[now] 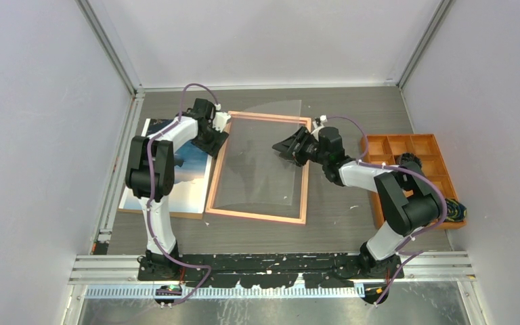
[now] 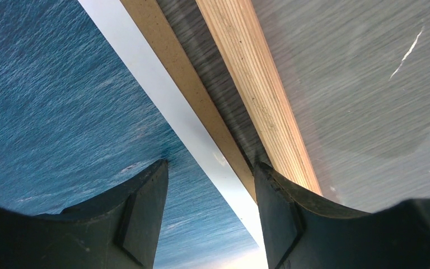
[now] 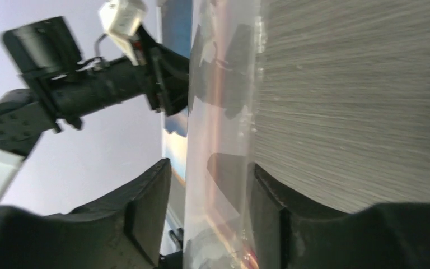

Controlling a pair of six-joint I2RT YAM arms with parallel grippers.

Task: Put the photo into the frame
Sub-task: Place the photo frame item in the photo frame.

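Jaws of the right tool (image 3: 208, 168) stood apart around the raised clear pane (image 1: 264, 135), likely to bare the frame (image 1: 256, 215); left tool (image 2: 210, 168), likewise apart, straddled the photo (image 2: 61, 101) edge for pickup.

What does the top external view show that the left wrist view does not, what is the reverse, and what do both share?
Only the top external view shows the orange plastic compartment tray, the right end effector at the clear curved plastic pane, and the whole outline of the large pink rectangular wooden frame. Only the left wrist view shows the fine wood grain on the frame's rail and the ripples of the printed sea. Both show the blue sea paper photo and the open left end effector over its frame-side edge.
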